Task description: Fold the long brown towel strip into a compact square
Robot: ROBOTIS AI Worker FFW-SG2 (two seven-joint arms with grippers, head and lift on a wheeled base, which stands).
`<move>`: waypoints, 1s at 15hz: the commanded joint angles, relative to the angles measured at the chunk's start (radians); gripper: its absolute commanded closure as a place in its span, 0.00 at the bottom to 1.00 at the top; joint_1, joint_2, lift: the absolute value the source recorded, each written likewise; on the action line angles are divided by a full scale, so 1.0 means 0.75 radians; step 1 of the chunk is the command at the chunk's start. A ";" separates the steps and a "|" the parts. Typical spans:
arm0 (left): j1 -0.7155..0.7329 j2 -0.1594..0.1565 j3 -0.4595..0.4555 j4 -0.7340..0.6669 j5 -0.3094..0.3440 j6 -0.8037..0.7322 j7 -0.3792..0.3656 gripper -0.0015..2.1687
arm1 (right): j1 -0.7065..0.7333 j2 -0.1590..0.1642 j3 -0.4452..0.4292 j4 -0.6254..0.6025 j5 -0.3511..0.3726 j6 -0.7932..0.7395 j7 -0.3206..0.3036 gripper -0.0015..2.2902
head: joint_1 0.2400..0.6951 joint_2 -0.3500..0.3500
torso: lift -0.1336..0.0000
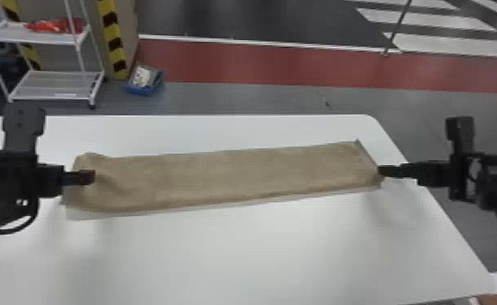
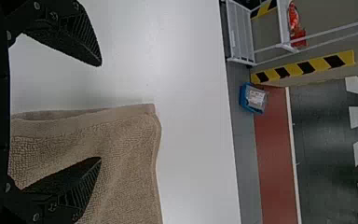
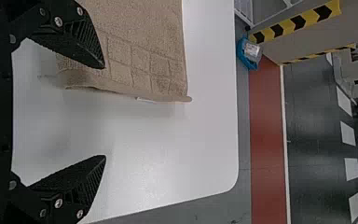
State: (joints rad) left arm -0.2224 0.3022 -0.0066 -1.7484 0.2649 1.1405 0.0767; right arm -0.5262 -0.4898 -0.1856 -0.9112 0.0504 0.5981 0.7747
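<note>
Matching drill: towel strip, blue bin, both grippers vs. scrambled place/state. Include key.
1. Towel strip
2. Blue bin
3. Left gripper
4. Right gripper

A. Open, at the strip's right end
B. On the floor beyond the table
C. Laid out lengthwise, left to right, on the table
D. Open, at the strip's left end

Pairs: 1-C, 2-B, 3-D, 4-A

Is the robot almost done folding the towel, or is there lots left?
There's still folding left. The towel already looks like a long, narrow strip, lying on the white table. Nothing is held right now: the left gripper and right gripper are at its two ends, jaws open. The strip still needs to be folded shorter, into a compact square.
</note>
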 commanded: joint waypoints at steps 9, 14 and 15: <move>0.002 0.002 -0.001 0.000 -0.003 -0.004 -0.002 0.09 | 0.002 -0.003 0.000 0.000 0.009 -0.001 0.006 0.10 | 1.00 0.29 | 0.07; 0.020 0.004 -0.001 -0.003 -0.003 0.000 -0.004 0.10 | 0.047 -0.006 -0.010 -0.043 -0.002 0.003 0.010 0.10 | 1.00 0.29 | 0.07; 0.020 0.004 -0.001 0.000 -0.001 -0.004 -0.004 0.10 | 0.053 -0.006 -0.021 -0.049 -0.002 0.008 0.014 0.10 | 1.00 0.29 | 0.07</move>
State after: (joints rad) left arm -0.2079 0.3049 -0.0076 -1.7491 0.2630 1.1376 0.0739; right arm -0.4943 -0.4928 -0.1932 -0.9423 0.0494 0.6011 0.7838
